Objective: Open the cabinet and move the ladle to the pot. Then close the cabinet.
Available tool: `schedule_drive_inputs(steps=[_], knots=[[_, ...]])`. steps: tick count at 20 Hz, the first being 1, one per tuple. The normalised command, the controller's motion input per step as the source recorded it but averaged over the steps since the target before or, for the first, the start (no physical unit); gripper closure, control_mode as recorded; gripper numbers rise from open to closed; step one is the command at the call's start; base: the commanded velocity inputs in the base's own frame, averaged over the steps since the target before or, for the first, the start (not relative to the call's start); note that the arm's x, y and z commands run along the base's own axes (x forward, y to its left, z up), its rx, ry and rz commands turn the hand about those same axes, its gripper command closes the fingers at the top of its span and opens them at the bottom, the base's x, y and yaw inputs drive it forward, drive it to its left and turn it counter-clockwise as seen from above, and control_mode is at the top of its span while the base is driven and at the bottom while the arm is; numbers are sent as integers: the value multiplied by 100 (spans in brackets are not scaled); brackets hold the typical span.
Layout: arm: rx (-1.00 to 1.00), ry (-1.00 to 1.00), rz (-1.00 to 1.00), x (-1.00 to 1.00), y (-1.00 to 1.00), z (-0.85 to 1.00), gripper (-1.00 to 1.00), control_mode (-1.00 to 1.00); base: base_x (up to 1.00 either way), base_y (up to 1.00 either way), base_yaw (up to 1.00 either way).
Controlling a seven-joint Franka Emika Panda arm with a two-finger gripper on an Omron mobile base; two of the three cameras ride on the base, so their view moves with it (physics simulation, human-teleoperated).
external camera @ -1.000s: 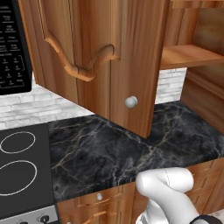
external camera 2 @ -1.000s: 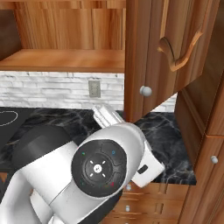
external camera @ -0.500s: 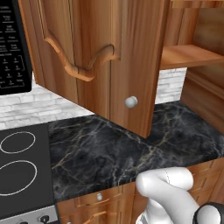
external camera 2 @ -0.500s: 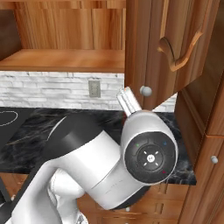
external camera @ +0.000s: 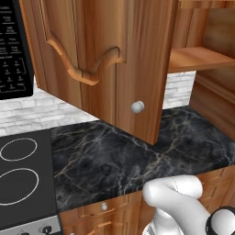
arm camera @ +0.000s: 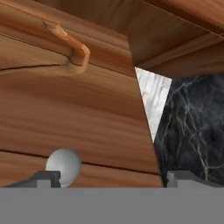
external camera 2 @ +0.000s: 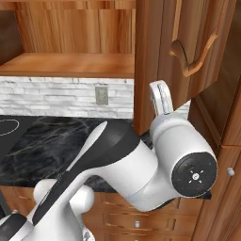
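The cabinet (external camera: 137, 59) hangs on the wall above the dark marble counter (external camera: 124, 160), and its door (external camera: 98, 55) stands swung out at an angle, taking up the upper middle of the left base view, with the bare wooden shelf (external camera: 197, 57) open to the upper right. The ladle and the pot cannot be made out in these pictures. The door's small round knob (external camera: 137, 107) sits near its lower free corner. In the hand view that knob (arm camera: 64, 165) lies at the lower left of the frame, just beside the left finger tip and off to one side of the line between the two tips, while the door's bottom edge runs slantwise down the middle, with white brick and counter beyond it to the right. So the knob lies close ahead but to the left of the gripper (arm camera: 113, 177); a grasp would likely need a shift that way. The gripper's jaws stand wide apart with nothing between them. In the right base view the arm (external camera 2: 141, 164) is bent up in front of the counter, its wrist raised toward the door's lower edge at the frame's middle.
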Motion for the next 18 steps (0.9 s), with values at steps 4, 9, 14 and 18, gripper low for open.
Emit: schedule_drive_inputs(steps=[4, 9, 14, 18], knots=[[23, -2, -7, 59, -21, 1, -100, -100, 0, 0, 0], [21, 0, -9, 52, -33, 1, -100, -100, 0, 0, 0], [14, 0, -13, 11, -19, 1, -100, -100, 0, 0, 0], [1, -6, -38, 20, 66, -10, -100, -100, 0, 0, 0]])
